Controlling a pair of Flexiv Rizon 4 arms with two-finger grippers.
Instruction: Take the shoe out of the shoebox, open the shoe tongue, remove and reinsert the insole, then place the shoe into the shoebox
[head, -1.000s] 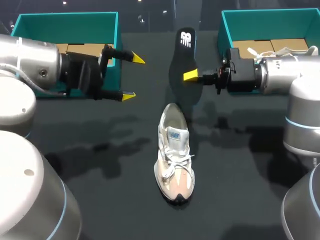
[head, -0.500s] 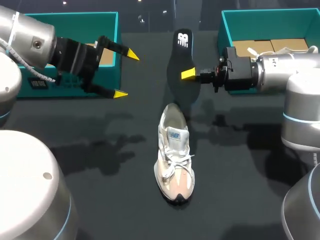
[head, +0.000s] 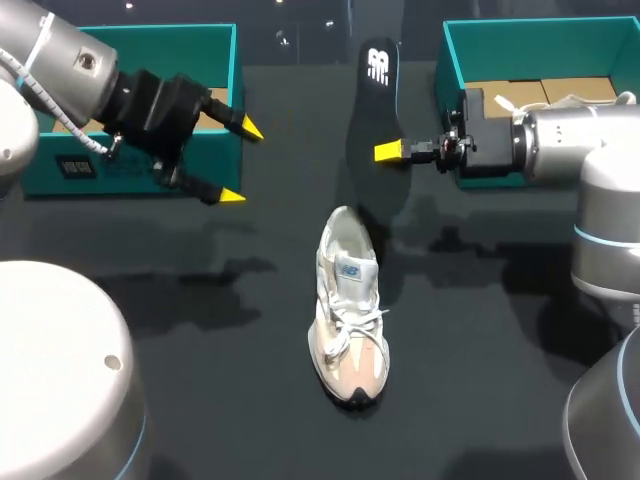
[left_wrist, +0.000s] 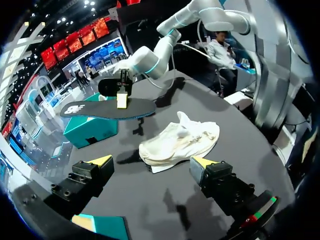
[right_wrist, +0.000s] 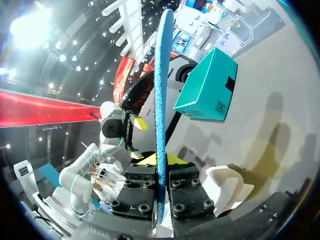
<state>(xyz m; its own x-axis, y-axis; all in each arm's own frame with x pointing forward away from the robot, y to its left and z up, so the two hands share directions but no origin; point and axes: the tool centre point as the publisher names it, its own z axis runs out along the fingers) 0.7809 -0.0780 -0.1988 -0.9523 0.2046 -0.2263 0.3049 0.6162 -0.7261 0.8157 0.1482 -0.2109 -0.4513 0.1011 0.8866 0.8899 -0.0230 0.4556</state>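
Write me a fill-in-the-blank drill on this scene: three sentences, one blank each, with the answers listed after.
1. The right claw is shut on the black ____, holding it above the tabletop.
2. The left claw is ____ and holds nothing.
3. The shoe lies on the ____, not in the left shoebox.

Missing words: insole; open; table.
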